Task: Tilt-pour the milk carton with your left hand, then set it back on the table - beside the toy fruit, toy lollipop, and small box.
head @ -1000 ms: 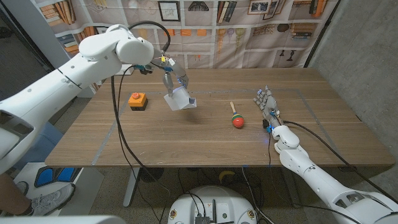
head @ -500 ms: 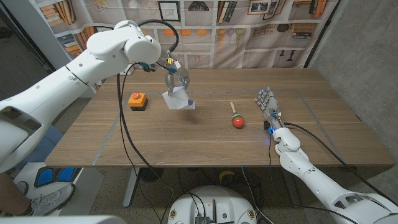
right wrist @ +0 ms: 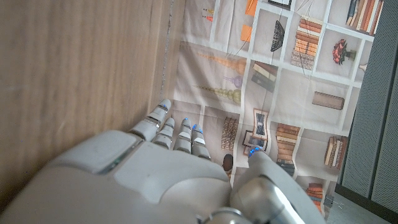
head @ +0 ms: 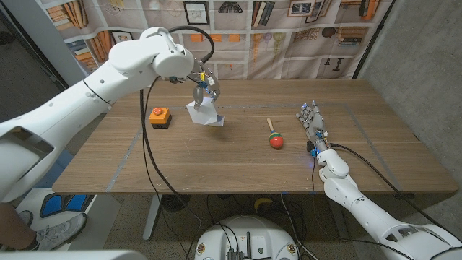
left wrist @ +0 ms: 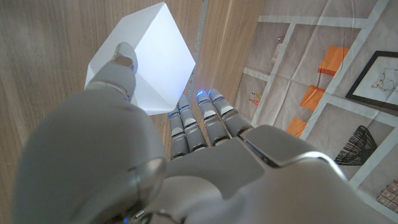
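Note:
My left hand (head: 204, 88) grips the white milk carton (head: 204, 113) from above, back of the table's middle. The carton hangs tilted, its lower corner close over the wood. In the left wrist view the carton (left wrist: 144, 61) sticks out past my fingers (left wrist: 205, 121), with my thumb lying along one of its sides. A toy lollipop (head: 275, 139) with a red head and wooden stick lies right of the carton. A small orange box (head: 159, 116) sits left of it. My right hand (head: 311, 121) stands open near the table's right side, holding nothing; its fingers (right wrist: 171, 130) stretch out over the wood.
The wooden table (head: 238, 166) ends at a wall cloth printed with bookshelves (head: 289, 29) behind. A black cable (head: 141, 137) loops down from my left arm across the table's left part.
My left arm has swung a little to the right. The carton has turned slightly in its grip and drifted left. The right hand has stayed still.

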`<state>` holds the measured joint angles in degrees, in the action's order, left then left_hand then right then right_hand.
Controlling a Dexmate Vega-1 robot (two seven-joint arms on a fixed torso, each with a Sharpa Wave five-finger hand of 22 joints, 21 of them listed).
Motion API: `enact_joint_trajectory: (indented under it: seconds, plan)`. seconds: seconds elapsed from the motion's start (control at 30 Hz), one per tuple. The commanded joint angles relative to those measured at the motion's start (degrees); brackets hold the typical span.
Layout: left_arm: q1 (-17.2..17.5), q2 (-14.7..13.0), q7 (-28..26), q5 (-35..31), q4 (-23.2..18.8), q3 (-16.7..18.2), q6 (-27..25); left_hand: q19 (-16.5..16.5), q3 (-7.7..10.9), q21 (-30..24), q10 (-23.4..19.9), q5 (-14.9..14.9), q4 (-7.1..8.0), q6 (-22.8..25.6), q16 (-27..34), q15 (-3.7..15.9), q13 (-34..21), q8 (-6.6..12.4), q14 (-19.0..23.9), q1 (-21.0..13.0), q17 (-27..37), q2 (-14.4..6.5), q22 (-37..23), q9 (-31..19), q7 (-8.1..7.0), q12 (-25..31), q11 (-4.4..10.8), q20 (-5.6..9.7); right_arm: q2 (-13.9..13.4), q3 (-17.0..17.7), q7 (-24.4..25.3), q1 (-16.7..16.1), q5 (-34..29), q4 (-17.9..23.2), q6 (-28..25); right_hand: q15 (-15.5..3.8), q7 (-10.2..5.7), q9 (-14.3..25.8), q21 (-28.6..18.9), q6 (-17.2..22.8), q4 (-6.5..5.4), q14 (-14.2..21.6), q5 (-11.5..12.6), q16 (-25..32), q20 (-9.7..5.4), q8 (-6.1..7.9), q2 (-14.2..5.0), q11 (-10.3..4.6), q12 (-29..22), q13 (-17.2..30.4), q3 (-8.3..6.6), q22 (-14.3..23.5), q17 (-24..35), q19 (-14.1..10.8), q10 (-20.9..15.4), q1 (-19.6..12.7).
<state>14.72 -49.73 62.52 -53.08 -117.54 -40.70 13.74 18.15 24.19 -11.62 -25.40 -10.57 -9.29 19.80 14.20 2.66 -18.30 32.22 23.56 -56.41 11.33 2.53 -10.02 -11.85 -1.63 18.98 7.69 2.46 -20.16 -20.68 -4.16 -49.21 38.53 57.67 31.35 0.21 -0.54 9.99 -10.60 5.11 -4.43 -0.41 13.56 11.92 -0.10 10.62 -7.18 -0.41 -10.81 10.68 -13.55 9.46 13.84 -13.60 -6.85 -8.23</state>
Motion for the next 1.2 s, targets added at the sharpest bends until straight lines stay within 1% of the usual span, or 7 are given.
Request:
enact_joint_trajectory:
  seconds: [0.03,0.2,0.33,0.6,0.8,0.93,1.2]
  plan:
    - [2.46,1.22,0.11,-8.24,-2.60,-0.21,0.08,0.50,-0.23,-0.11,-0.70,-0.36,-0.11,0.52,0.35,7.31,-0.36,0.39,0.66,-0.69,0.18,-1.13,-0.06,-0.30,-0.09,0.27,0.18,3.63,0.44,0.39,-0.65,0.31,0.52,-1.37,0.63,0.40,0.09,0.09,-0.20,0.58,0.02,0.06,0.05,0.28,0.42,0.27,0.06,-0.04,-0.23,0.13,-0.62,0.10,0.12,-0.20,0.01,0.71]
    - [4.49,1.30,-0.50,-11.29,-4.17,0.32,-0.85,0.60,-0.32,-0.12,-0.69,-0.39,-0.16,0.42,0.37,7.23,-0.49,0.43,0.71,-0.87,0.21,-1.38,-0.06,-0.29,0.02,0.22,0.17,3.51,0.75,0.56,-0.85,0.55,0.74,-2.17,1.03,0.44,0.07,0.09,-0.20,0.51,0.02,0.11,0.05,0.31,0.46,0.23,0.06,-0.05,-0.22,0.13,-0.66,0.10,0.12,-0.21,0.06,0.76]
    - [5.67,1.31,-1.13,-14.37,-5.34,0.19,-0.36,0.67,-0.41,-0.12,-0.69,-0.40,-0.16,0.38,0.38,7.24,-0.57,0.45,0.71,-0.93,0.22,-1.51,-0.06,-0.28,-0.07,0.18,0.26,3.46,0.99,0.72,-1.00,0.72,0.93,-2.81,1.32,0.44,0.08,0.10,-0.20,0.45,0.04,0.08,0.05,0.30,0.51,0.20,0.07,-0.08,-0.21,0.13,-0.71,0.10,0.10,-0.23,0.09,0.78]
    - [7.69,1.78,-2.66,-16.72,-5.84,1.30,-0.71,0.81,-0.70,-0.13,-0.73,-0.39,-0.19,0.20,0.38,7.33,-0.75,0.47,0.76,-0.99,0.22,-1.57,-0.06,-0.26,-0.14,0.13,0.48,3.43,1.32,0.92,-1.33,1.03,1.21,-3.70,1.67,0.47,0.02,0.10,-0.19,0.39,0.07,0.12,0.04,0.33,0.56,0.16,0.10,-0.03,-0.24,0.13,-0.81,0.11,0.09,-0.24,0.03,0.86]
    - [9.06,1.58,-4.70,-20.13,-6.36,1.43,-0.47,0.80,-0.89,-0.10,-0.91,-0.37,-0.21,0.18,0.43,7.41,-0.85,0.51,0.91,-1.01,0.23,-1.59,-0.06,-0.24,-0.17,0.16,0.55,3.48,1.39,0.99,-1.13,1.05,1.20,-3.81,1.64,0.44,0.00,0.10,-0.18,0.38,0.10,0.11,0.04,0.34,0.55,0.15,0.11,-0.08,-0.23,0.13,-0.90,0.11,0.08,-0.26,0.05,0.90]
    - [9.56,1.39,-5.79,-22.16,-6.61,1.45,0.08,0.84,-0.99,-0.10,-1.01,-0.36,-0.20,0.23,0.47,7.52,-0.91,0.56,1.02,-1.01,0.23,-1.63,-0.06,-0.23,-0.14,0.17,0.55,3.44,1.49,1.09,-1.09,1.04,1.28,-3.87,1.81,0.46,0.02,0.10,-0.17,0.38,0.11,0.06,0.03,0.32,0.57,0.15,0.12,-0.06,-0.23,0.13,-0.95,0.11,0.07,-0.24,0.05,0.94]
    - [10.08,1.91,-4.91,-23.37,-6.83,1.68,0.67,0.88,-1.25,-0.07,-1.16,-0.35,-0.15,0.24,0.49,7.55,-1.07,0.64,1.06,-0.99,0.26,-1.79,-0.06,-0.21,-0.22,0.16,0.75,3.37,1.70,1.14,-1.12,1.12,1.34,-4.07,2.01,0.46,-0.03,0.10,-0.17,0.34,0.13,0.02,0.03,0.32,0.63,0.13,0.14,-0.09,-0.23,0.14,-1.04,0.11,0.06,-0.26,0.06,1.00]
